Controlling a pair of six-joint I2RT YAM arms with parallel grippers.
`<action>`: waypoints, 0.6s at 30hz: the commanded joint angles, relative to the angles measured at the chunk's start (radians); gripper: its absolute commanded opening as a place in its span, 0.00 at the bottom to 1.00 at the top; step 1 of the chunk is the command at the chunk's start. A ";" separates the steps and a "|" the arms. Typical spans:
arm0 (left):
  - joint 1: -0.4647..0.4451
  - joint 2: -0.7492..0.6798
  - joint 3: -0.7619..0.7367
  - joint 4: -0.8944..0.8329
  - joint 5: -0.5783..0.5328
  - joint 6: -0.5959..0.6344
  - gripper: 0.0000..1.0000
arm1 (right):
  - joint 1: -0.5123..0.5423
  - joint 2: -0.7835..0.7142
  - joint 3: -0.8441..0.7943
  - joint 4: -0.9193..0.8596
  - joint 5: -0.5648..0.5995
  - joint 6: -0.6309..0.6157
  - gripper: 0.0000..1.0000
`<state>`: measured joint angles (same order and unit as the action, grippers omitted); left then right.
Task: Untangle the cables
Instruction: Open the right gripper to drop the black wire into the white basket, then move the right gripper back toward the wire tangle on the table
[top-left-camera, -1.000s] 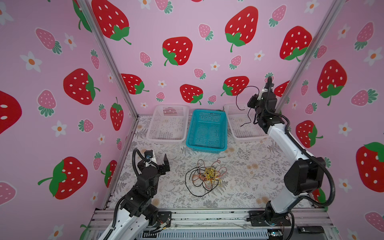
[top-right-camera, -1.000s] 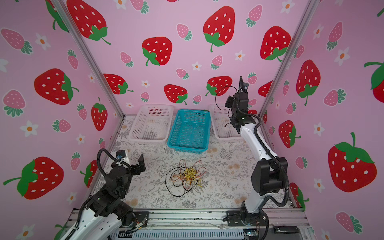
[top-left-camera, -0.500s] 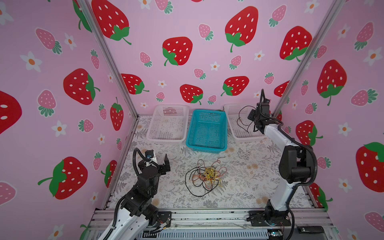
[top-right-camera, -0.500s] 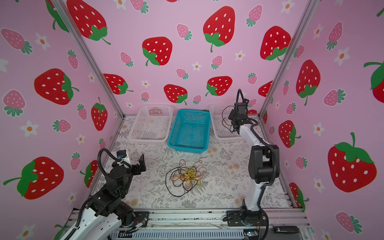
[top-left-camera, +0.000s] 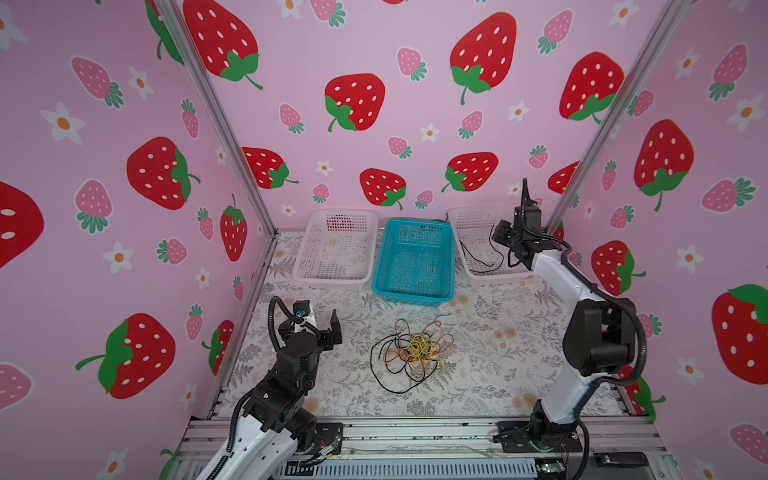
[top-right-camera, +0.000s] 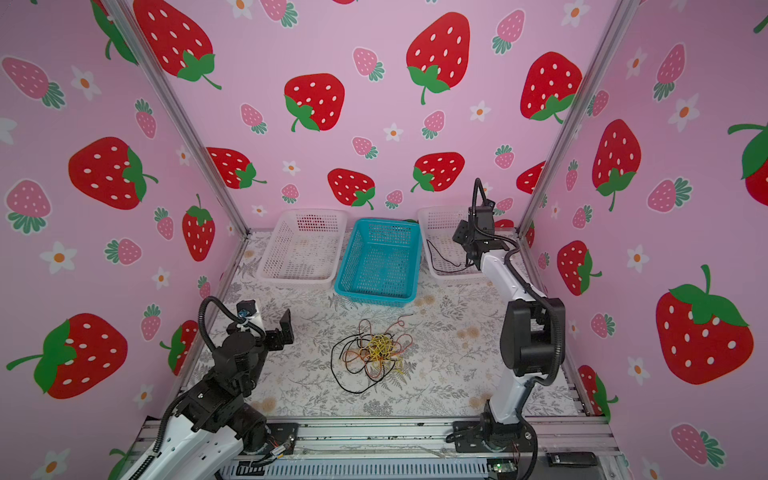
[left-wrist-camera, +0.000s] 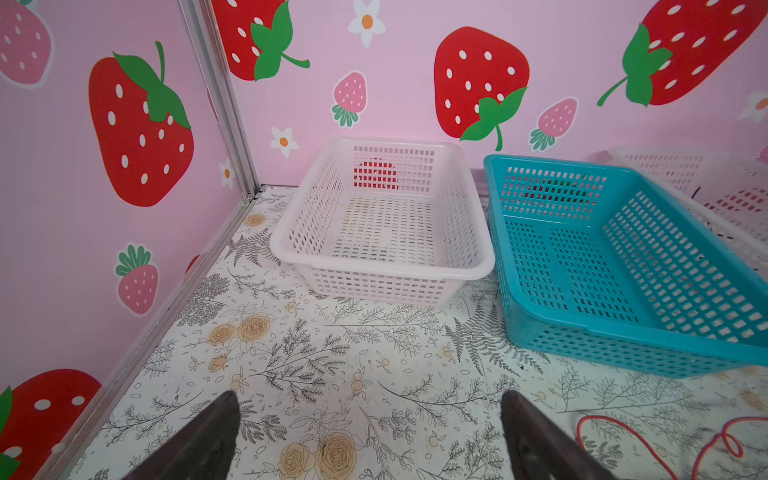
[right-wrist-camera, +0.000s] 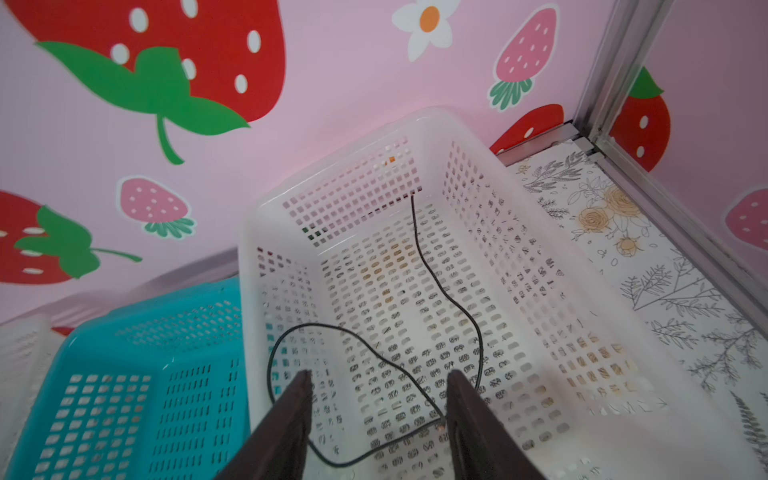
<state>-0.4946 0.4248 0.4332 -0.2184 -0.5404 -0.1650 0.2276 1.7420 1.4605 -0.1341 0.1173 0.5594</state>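
Most of the cables (top-left-camera: 411, 353) lay as one knot just below the centre of both top views, on the floral table (top-left-camera: 519, 353); red, yellow and black strands looped through one another, the yellow bunched in the middle and a black loop trailing toward the lower edge; no gripper touched the knot. One black cable (right-wrist-camera: 414, 224) lay apart from it, on the floor of the right white basket (top-left-camera: 471, 218) at the upper right of the table; it ran in a loose open curve, clear of any other strand; judged to be the one cable sorted out so far. The blue basket (top-left-camera: 415, 226), in the middle of the back row, and the left white basket (top-left-camera: 336, 216) held nothing visible.

The right gripper (right-wrist-camera: 379, 376) hung over the right white basket; its fingers were parted with a clear gap and nothing pinched between them; in the right wrist view the black cable passed close by one fingertip, and contact there could not be told. The left gripper (left-wrist-camera: 370, 397) sat low at the lower left of both top views, well apart from the knot; its fingers were spread wide and empty over bare table; a red strand (left-wrist-camera: 623, 432) showed at the lower right of the left wrist view.

Judgement: early stage; one cable out, the knot left to separate; the number of strands in it could not be read.
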 joint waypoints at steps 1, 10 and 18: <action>-0.001 0.001 0.008 0.006 0.039 0.000 0.99 | 0.078 -0.152 -0.088 0.047 -0.073 0.013 0.60; -0.013 0.004 0.017 0.009 0.137 0.020 0.99 | 0.323 -0.532 -0.615 0.249 -0.179 0.042 0.66; -0.018 0.101 0.085 -0.035 0.248 0.002 0.99 | 0.484 -0.681 -0.973 0.374 -0.266 0.010 0.65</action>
<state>-0.5056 0.4988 0.4526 -0.2371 -0.3489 -0.1574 0.6773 1.1137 0.5678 0.1448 -0.1154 0.5793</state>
